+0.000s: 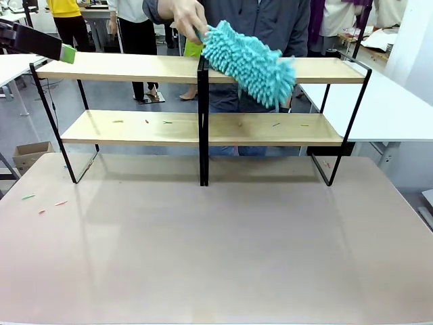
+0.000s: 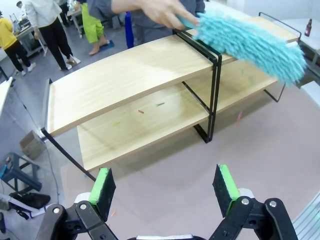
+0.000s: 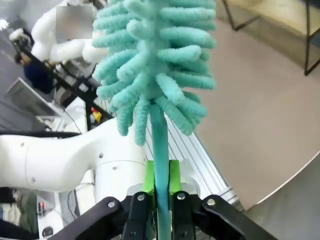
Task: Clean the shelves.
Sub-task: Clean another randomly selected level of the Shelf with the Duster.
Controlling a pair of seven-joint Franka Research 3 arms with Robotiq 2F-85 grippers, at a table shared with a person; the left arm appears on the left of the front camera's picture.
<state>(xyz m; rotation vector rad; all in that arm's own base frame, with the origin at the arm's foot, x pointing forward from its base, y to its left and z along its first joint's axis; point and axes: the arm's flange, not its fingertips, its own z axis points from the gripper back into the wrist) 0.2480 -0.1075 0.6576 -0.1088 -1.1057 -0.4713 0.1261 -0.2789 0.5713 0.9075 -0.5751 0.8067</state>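
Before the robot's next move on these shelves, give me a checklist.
1. Right gripper shut on its teal duster: ok.
2. Left gripper open and empty: ok.
3. Top shelf free of the person's hand: not ok, it holds a second duster there.
4. Lower shelf clean: not ok, scraps lie on it.
5. Table clean: not ok, bits at its left.
6. Teal duster's gap to either shelf: cannot tell.

The shelves [image 1: 135,68] are matt pale wood in black metal; the duster [image 3: 155,60] is fluffy cloth.
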